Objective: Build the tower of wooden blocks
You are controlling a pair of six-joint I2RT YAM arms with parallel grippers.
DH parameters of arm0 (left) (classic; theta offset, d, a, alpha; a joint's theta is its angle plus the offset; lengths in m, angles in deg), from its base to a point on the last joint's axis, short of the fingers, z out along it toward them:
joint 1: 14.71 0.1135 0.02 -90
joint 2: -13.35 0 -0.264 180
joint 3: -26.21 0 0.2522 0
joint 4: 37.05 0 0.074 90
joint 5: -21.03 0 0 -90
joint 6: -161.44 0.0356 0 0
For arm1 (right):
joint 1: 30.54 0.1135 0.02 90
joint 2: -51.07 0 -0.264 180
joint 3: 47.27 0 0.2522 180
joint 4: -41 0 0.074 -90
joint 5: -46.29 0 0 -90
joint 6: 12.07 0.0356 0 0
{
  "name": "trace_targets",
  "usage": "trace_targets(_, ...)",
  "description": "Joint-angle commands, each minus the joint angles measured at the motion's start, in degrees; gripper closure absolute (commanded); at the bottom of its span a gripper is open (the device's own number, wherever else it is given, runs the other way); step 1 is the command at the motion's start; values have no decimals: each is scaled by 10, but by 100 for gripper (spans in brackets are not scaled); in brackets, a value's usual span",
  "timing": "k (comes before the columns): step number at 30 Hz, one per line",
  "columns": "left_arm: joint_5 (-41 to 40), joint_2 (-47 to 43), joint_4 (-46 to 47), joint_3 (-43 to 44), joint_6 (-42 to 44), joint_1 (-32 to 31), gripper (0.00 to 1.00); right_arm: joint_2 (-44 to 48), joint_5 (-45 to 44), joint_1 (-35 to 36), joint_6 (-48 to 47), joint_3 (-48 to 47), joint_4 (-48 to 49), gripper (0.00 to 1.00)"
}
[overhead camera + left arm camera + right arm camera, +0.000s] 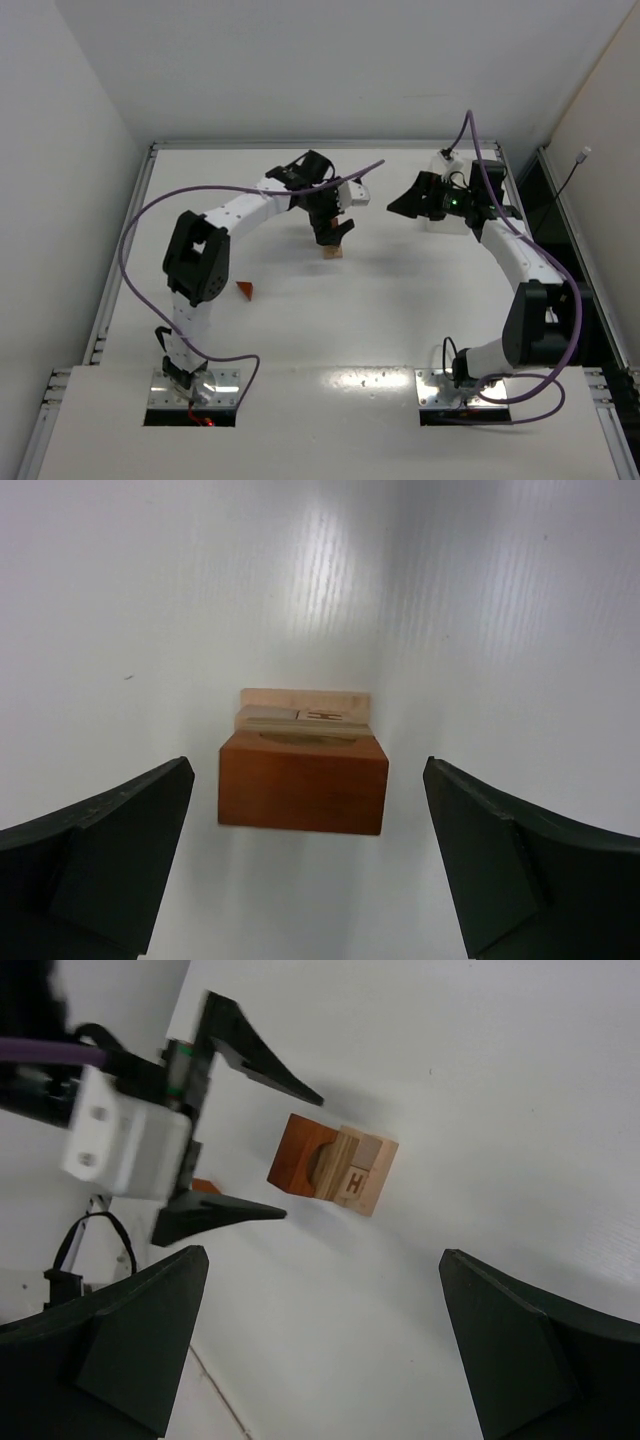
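**Overhead and wrist views of the two-arm rig.** The wood block tower (pixel 332 252) stands on the white table (pixel 300 340) near its centre, directly beneath the left gripper (pixel 330 238). In the left wrist view the tower's top member, a reddish-brown arch piece (pixel 303 785), sits on pale tan blocks (pixel 305 702). The far edge of the tan blocks projects just beyond the arch piece, and its curved notch faces down onto them. One tan block bears a printed letter H, legible in the right wrist view. The left gripper's jaws are spread wide, with one dark finger (pixel 95 860) on each side of the arch piece. Bare table shows in both gaps, and nothing is grasped. The right gripper (pixel 398 205) hangs to the right of the tower, well apart from it and pointed toward it, its jaws likewise fully spread and empty. A separate reddish-brown wedge (pixel 245 290) lies alone on the table to the left of the tower, near the left arm's elbow. Purple cables (pixel 140 215) loop from each arm.
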Motion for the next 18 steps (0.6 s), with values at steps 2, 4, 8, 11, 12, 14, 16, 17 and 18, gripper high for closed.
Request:
trace_targets(2, -40, -150, 143, -30, -117, 5, 0, 5, -30, 7, -64, -33, -20, 0)
trace_targets(4, -64, -184, 168, -30, -171, 5, 0, 5, -47, 7, -81, -39, -36, 0)
trace_targets(8, -147, -259, 186, -15, -216, -3, 0, 11, -60, 13, -119, -45, -59, 0)
trace_targets(11, -221, -309, 177, -23, -256, -3, 0, 11, -101, 35, -178, -70, -85, 0)
trace_targets(12, -247, -317, 162, -28, -264, -3, 0, 11, -109, 44, -200, -81, -95, 0)
trace_targets(14, -329, -334, 122, -54, -310, -3, 0, 11, -126, 89, -269, -116, -134, 0)
trace_targets(16, -353, -345, 89, -71, -373, 40, 0, -15, -133, 153, -314, -162, -183, 1)
trace_targets(17, -373, -356, 60, -91, -393, 58, 0, -27, -133, 179, -366, -181, -203, 1)
trace_targets(18, -378, -363, 49, -104, -409, 95, 0, -41, -133, 205, -394, -201, -243, 1)
